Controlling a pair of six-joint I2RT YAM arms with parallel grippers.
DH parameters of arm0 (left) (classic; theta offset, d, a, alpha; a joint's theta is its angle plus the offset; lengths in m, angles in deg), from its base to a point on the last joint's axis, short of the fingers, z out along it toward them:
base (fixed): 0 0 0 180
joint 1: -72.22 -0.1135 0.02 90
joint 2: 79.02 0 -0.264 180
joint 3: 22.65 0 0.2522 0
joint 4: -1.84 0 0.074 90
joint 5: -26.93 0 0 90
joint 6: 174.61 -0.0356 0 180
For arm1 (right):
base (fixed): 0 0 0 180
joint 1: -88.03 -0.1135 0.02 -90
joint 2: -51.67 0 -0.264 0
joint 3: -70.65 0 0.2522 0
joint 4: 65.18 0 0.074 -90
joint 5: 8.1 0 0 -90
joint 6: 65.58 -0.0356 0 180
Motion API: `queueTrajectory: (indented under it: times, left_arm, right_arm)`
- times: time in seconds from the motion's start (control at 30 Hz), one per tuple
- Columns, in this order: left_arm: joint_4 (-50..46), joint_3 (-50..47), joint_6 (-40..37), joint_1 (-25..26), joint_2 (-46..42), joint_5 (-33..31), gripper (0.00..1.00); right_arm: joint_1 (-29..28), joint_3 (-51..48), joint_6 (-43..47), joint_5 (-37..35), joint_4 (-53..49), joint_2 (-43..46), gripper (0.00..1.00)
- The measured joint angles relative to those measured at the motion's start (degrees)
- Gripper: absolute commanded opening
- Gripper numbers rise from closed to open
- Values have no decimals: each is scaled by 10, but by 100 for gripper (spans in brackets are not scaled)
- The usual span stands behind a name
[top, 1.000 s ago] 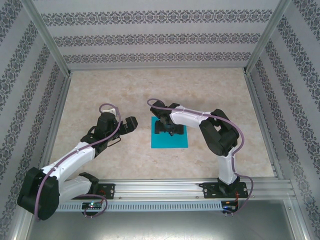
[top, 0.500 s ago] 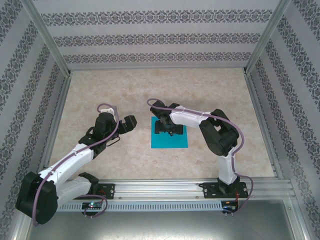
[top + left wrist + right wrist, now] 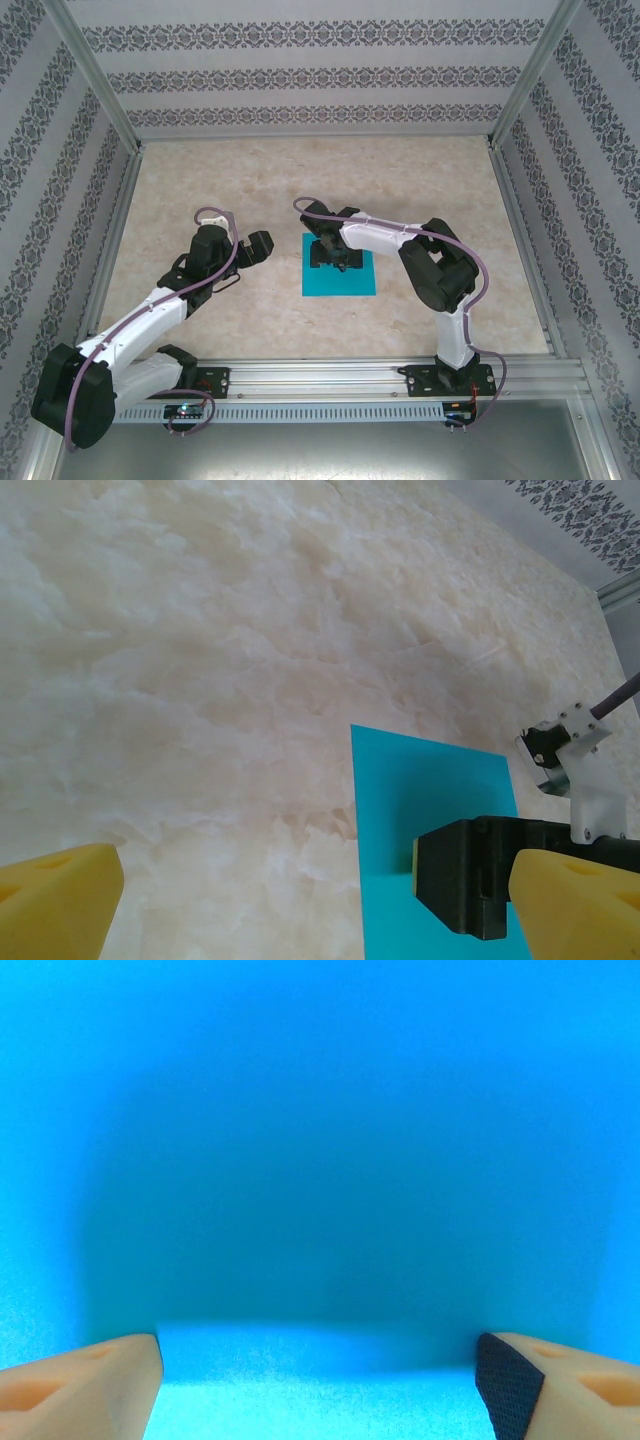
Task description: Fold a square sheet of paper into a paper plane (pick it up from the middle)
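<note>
teal square sheet of paper (image 3: 340,280) lies flat and unfolded on the marble-look worktop (image 3: 200,180), mid-table, in front of the right arm. right fingers (image 3: 80,1372) point down over the sheet's far half, spread apart with bare paper between them, nothing pinched; can't tell if the tips touch. left fingers (image 3: 259,246) hang wide open and empty just left of the sheet, not touching it.
</note>
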Motion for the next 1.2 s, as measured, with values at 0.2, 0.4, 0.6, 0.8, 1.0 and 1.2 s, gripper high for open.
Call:
queueTrajectory:
  times: [0.2,0.4,0.6,0.8,1.0,1.2]
  left_arm:
    - [0,0,0,0,0,0,100]
    - [0,0,0,0,0,0,100]
    - [0,0,0,0,0,0,100]
    - [0,0,0,0,0,0,100]
    - [0,0,0,0,1,0,100]
    - [0,0,0,0,5,0,100]
  right_arm:
    - [0,-3,14,0,-6,10,97]
    - [1,1,23,-2,-10,36,98]
    - [5,2,24,-2,-8,22,98]
    - [8,-8,20,7,9,4,97]
    - [8,-17,15,6,19,8,94]
    - [8,-17,14,4,19,9,88]
